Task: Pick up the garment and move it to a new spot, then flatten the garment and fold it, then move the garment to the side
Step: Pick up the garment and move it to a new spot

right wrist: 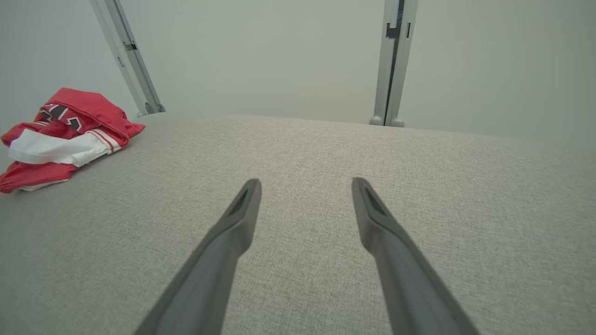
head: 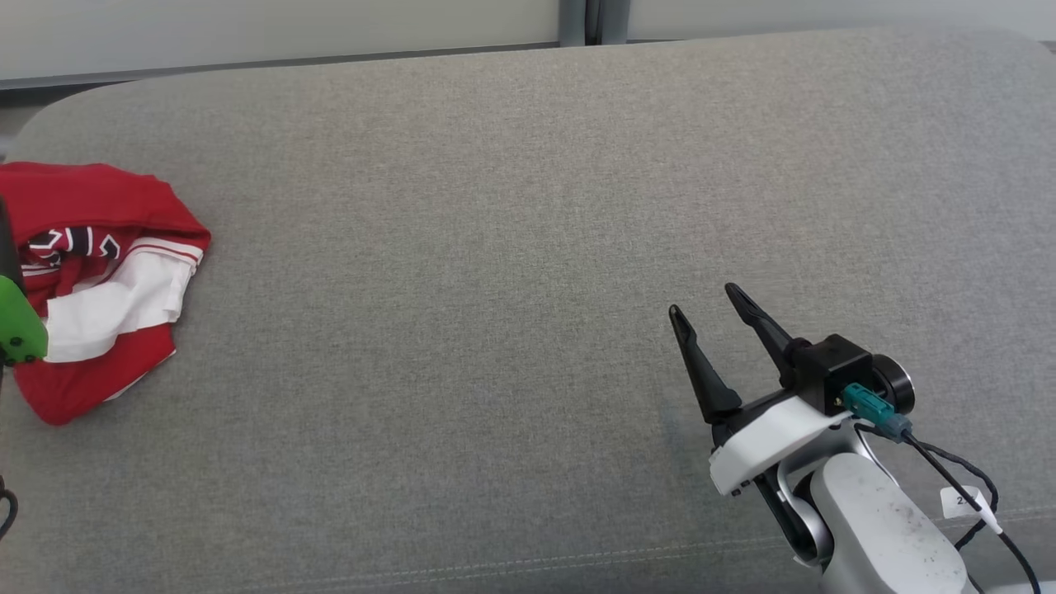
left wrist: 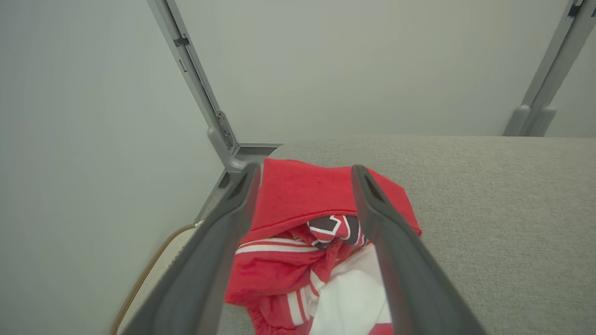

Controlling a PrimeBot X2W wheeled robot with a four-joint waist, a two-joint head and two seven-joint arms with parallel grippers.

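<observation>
We're seeing the garment [head: 99, 280] bunched at the far left of the grey cushion [head: 495, 247], near its rounded back corner, lying crumpled in loose folds: red cloth, a white panel [head: 124, 305], a dark printed patch. The left gripper [left wrist: 305, 173] is hovering over it with jaws spread wide and gripping nothing, fingers straddling the heap in the left wrist view; we can't tell whether the tips are touching cloth. We're judging it light, soft and floppy: it'll be draping and trailing once lifted, with no breakage risk and probably not slippery. We're favouring a pinch on the raised red fold [left wrist: 298, 195] at the top of the heap, a thick ridge, rather than the white panel lying low and flat. Hard to read: the head view is cutting off the garment's left edge, and a green part [head: 18, 326] is covering some of it there, likely the left arm, unconfirmed. We aren't making out collar, sleeves or hem, so the garment type is unclear. Moving right, the cushion's wide middle is offering room for a new spot. The right gripper [head: 703, 299] is hanging at lower right, well apart from the garment, jaws wide, carrying nothing.
</observation>
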